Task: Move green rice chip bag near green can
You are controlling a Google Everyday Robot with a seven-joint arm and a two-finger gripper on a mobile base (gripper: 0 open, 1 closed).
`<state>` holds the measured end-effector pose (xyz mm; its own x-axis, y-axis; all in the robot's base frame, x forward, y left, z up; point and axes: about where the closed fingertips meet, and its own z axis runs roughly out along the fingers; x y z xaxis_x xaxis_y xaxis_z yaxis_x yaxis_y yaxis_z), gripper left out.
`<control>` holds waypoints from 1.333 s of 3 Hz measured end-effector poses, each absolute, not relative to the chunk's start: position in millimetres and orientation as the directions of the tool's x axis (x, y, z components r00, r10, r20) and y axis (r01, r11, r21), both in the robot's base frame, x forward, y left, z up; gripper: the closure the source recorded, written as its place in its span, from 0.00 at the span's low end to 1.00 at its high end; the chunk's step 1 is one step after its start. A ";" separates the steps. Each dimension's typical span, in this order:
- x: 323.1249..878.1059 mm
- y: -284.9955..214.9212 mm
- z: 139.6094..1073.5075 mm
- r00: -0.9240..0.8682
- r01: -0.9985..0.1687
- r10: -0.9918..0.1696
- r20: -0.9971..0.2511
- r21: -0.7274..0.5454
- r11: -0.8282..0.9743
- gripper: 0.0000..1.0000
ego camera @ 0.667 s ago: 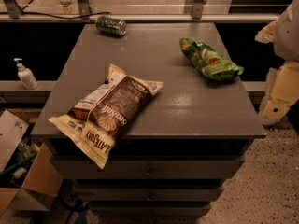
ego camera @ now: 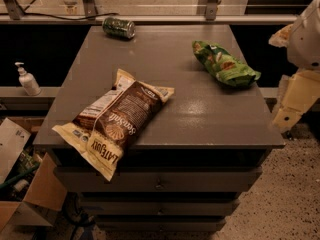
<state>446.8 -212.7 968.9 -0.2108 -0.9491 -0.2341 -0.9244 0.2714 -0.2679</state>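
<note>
The green rice chip bag (ego camera: 226, 64) lies flat on the right rear part of the grey cabinet top (ego camera: 180, 109). The green can (ego camera: 119, 27) lies on its side at the back left of the top, far from the bag. My arm shows at the right edge of the camera view, beyond the cabinet's right side. Its gripper (ego camera: 290, 109) hangs there as a pale cream part, higher than the top, beside the middle of its right side. It is to the right of the green bag and apart from it, holding nothing that I can see.
A large brown-and-cream snack bag (ego camera: 114, 124) lies at the front left, hanging over the front edge. A soap dispenser (ego camera: 26, 79) stands on a ledge to the left. Cardboard boxes (ego camera: 22, 184) sit on the floor at lower left. A rail runs behind the cabinet.
</note>
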 end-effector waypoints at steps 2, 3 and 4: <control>513.0 -191.9 923.9 -0.211 -0.889 -0.920 -0.330 -0.327 0.321 0.00; 559.7 -181.0 904.9 -0.200 -0.873 -0.916 -0.347 -0.361 0.328 0.00; 638.2 -167.1 863.1 -0.192 -0.864 -0.928 -0.319 -0.394 0.314 0.00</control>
<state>638.2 -167.1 863.1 -0.1917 -0.9281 -0.3191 -0.8640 0.3139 -0.3937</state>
